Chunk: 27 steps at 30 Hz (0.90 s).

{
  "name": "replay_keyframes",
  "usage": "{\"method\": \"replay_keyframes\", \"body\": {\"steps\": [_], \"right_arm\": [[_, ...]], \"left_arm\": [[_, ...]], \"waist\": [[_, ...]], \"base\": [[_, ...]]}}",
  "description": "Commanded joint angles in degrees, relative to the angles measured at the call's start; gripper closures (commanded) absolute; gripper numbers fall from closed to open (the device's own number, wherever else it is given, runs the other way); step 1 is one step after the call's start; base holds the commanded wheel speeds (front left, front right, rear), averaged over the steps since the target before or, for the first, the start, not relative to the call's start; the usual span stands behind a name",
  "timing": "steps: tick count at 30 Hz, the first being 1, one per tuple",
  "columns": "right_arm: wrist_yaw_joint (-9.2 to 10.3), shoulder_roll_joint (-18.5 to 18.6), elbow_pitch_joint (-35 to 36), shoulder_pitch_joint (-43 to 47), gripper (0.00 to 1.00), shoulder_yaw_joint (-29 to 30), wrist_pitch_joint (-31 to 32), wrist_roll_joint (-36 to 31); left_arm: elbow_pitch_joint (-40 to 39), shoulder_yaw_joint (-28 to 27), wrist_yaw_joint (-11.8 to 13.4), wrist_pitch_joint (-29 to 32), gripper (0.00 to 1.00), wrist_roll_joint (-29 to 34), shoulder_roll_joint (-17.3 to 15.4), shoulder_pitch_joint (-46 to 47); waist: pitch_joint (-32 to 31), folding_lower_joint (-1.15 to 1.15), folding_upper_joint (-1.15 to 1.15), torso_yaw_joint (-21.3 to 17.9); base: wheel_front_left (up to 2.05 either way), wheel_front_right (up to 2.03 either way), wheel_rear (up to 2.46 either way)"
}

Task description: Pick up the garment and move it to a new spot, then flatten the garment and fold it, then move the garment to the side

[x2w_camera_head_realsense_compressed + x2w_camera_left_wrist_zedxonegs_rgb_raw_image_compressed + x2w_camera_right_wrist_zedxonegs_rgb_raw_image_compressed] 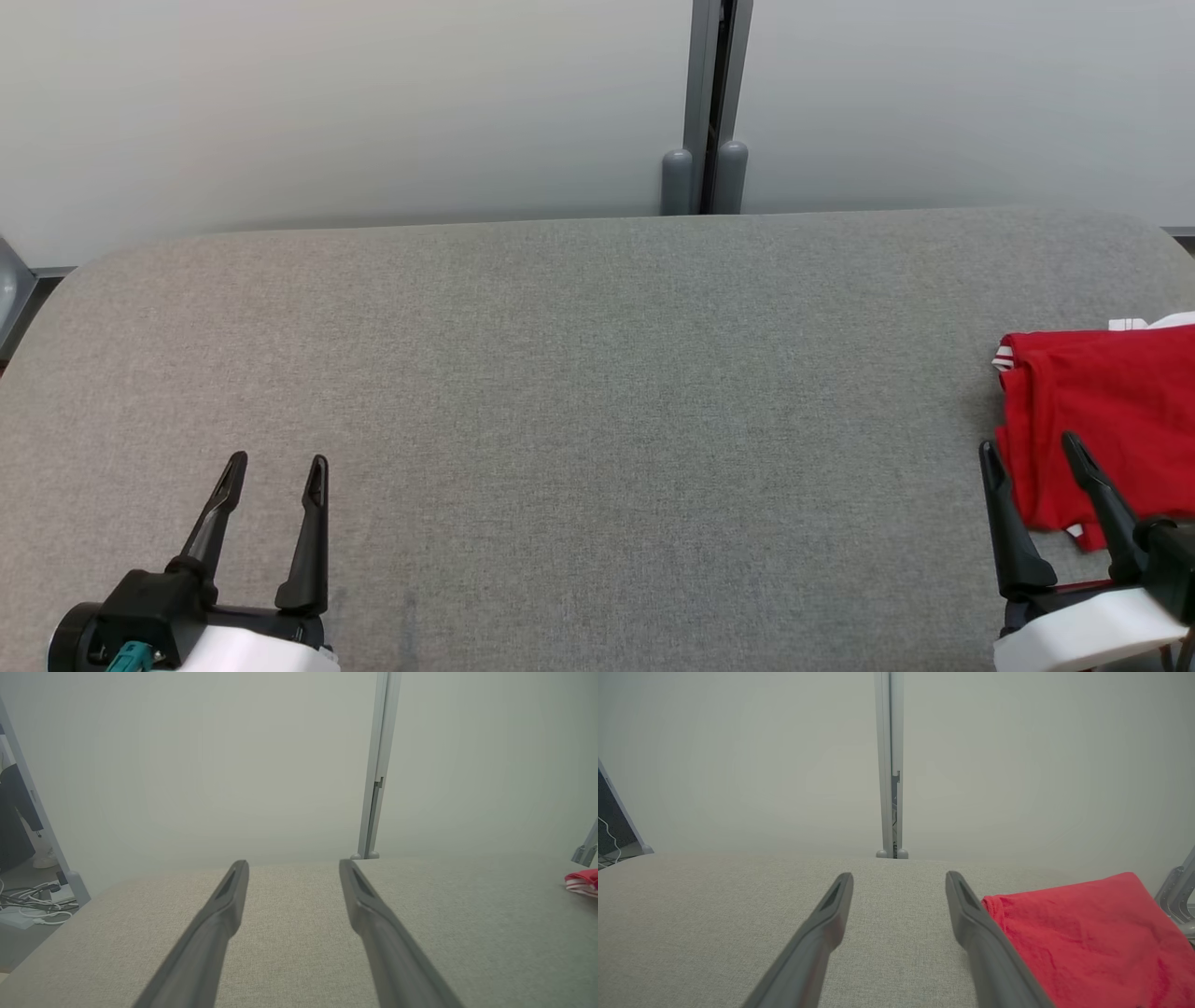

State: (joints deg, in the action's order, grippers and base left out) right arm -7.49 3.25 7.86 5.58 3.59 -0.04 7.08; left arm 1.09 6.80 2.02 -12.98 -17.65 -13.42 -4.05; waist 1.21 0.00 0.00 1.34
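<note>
While the left gripper [278,459] and right gripper [1028,441] stand apart, empty, the red garment [1111,401] lies folded aside. Probably nothing remains

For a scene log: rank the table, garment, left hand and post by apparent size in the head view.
1. table
2. garment and left hand, about alike: the garment is cut off at the picture's edge, and the hand is nearest the camera
3. post

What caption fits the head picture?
Open left gripper and right gripper over grey table, red garment at right.
</note>
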Motion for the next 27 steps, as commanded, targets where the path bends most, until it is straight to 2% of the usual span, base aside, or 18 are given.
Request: {"method": "replay_keyframes", "body": {"steps": [1,19,20,25,27], "right_arm": [[-0.02,0.0,0.0,0.4,0.0,0.3,0.0,-0.1],[-0.02,-0.1,0.3,0.2,0.0,0.7,-0.1,-0.3],[0.0,-0.2,0.0,-0.1,1.0,0.5,0.0,-0.1],[0.0,-1.1,-2.9,0.5,1.0,0.2,0.3,0.5],[0.0,-1.1,-3.9,-0.4,1.0,0.9,1.1,2.7]], "left_arm": [[0.2,-0.3,0.2,-0.3,0.0,-0.1,-0.1,0.4],[0.8,0.0,0.4,-1.3,0.0,-0.2,-0.3,1.4],[0.9,0.0,0.1,-1.2,1.0,-0.1,0.0,0.7],[3.4,0.8,0.0,-1.1,1.0,-0.7,1.6,-0.6],[3.6,0.8,-0.2,-1.2,1.0,-2.9,1.9,-0.3]], "waist": [[0.1,0.0,0.0,0.0],[1.2,0.0,0.0,0.5],[1.2,0.0,0.0,0.5],[1.2,0.0,0.0,0.5],[1.2,0.0,0.0,0.4]], "base": [[0.0,0.0,0.0],[0.0,0.0,0.0],[0.0,0.0,0.0],[0.0,0.0,0.0],[0.0,0.0,0.0]]}}
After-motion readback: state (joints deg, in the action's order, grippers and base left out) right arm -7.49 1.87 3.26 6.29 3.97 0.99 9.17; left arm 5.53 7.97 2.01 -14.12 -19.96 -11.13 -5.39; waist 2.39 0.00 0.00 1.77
